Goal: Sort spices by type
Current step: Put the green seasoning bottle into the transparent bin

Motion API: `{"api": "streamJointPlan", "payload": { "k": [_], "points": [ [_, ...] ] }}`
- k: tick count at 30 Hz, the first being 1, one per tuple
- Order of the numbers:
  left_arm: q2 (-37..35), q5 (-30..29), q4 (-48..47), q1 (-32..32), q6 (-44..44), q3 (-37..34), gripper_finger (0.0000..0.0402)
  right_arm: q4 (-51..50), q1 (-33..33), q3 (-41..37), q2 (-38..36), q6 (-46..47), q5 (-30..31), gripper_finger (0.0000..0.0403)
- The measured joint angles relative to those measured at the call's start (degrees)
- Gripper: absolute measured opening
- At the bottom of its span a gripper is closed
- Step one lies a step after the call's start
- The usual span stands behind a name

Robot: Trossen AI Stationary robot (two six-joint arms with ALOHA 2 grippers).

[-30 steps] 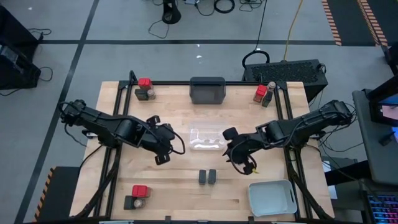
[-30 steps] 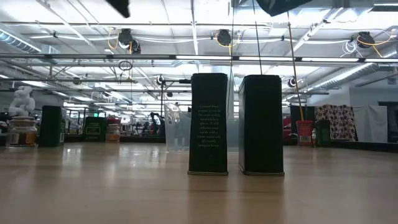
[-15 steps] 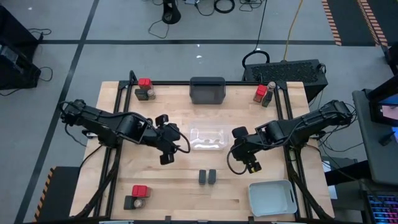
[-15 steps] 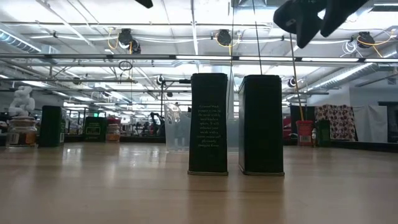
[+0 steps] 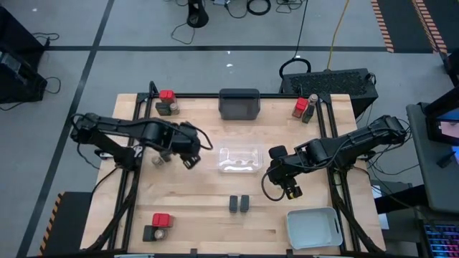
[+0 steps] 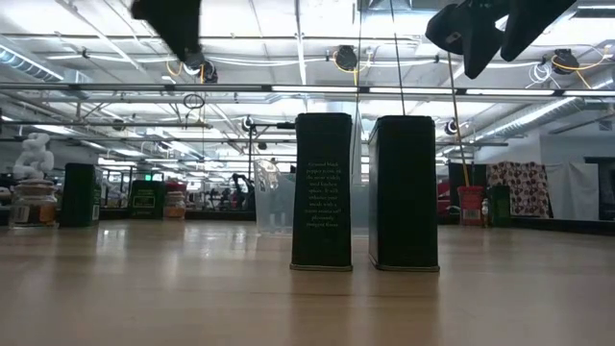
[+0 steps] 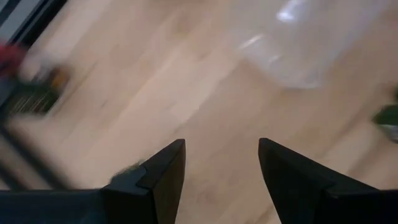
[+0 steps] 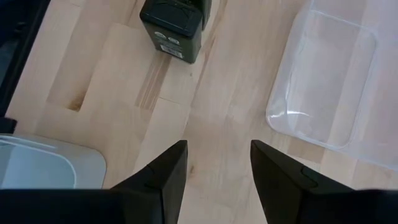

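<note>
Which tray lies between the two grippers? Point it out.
The clear tray at the table's middle, between the left gripper and the right gripper. The dark grey tray sits at the far edge, the pale grey tray at the near right corner.

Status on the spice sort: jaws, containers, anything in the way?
Left gripper and right gripper: jaws open, empty, above bare wood. Two black boxes upright mid-table; clear tray between the arms. Nothing blocking.

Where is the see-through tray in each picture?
High view: the clear tray lies mid-table, between the left gripper and the right gripper.
Low view: it shows faintly behind the two black boxes.
Left wrist view: blurred, up ahead.
Right wrist view: beside the open fingers.
Shared landmark: the black boxes.
</note>
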Motion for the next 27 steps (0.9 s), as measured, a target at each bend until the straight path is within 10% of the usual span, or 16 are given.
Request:
{"api": "streamJointPlan", "payload": {
  "k": [27],
  "points": [
    [-3.26, 16.28, -7.37, 17.51, -2.41, -17.74, 0.0207, -3.16, 0.00, -0.04, -0.01, -0.20, 0.02, 0.0157]
  ]
}}
